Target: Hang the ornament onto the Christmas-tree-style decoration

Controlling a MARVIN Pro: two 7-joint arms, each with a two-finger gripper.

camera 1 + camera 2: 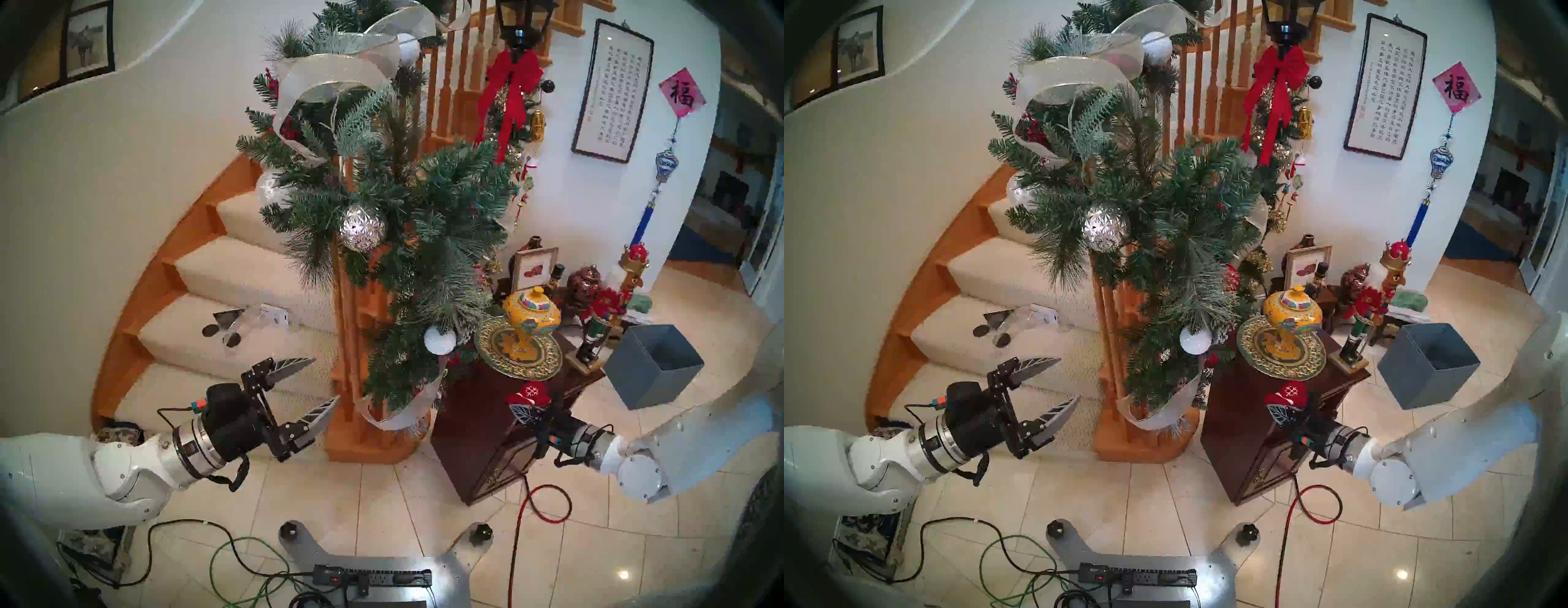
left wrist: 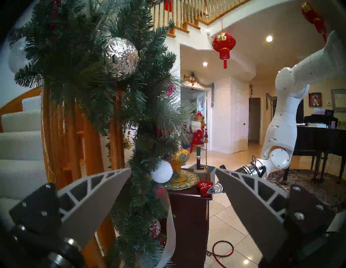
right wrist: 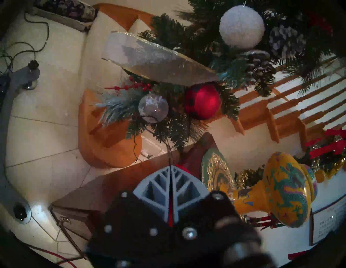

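The garland (image 1: pixel 407 237) hangs down the stair railing (image 1: pixel 352 305), with the steps (image 1: pixel 237 297) to its left. Right of the railing stands the worktop (image 1: pixel 475 416), bearing a plate (image 1: pixel 547 361) with a vase (image 1: pixel 530 318) on it; the box (image 1: pixel 653 365) sits farther right.

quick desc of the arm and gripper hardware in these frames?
Both arms have glossy white shells with round joint caps and a silver ring at the wrist. The left gripper is black, with grey, pointed, truss-ribbed jaws, an orange-teal connector and a looping black cable. The right gripper matches, with black cables.
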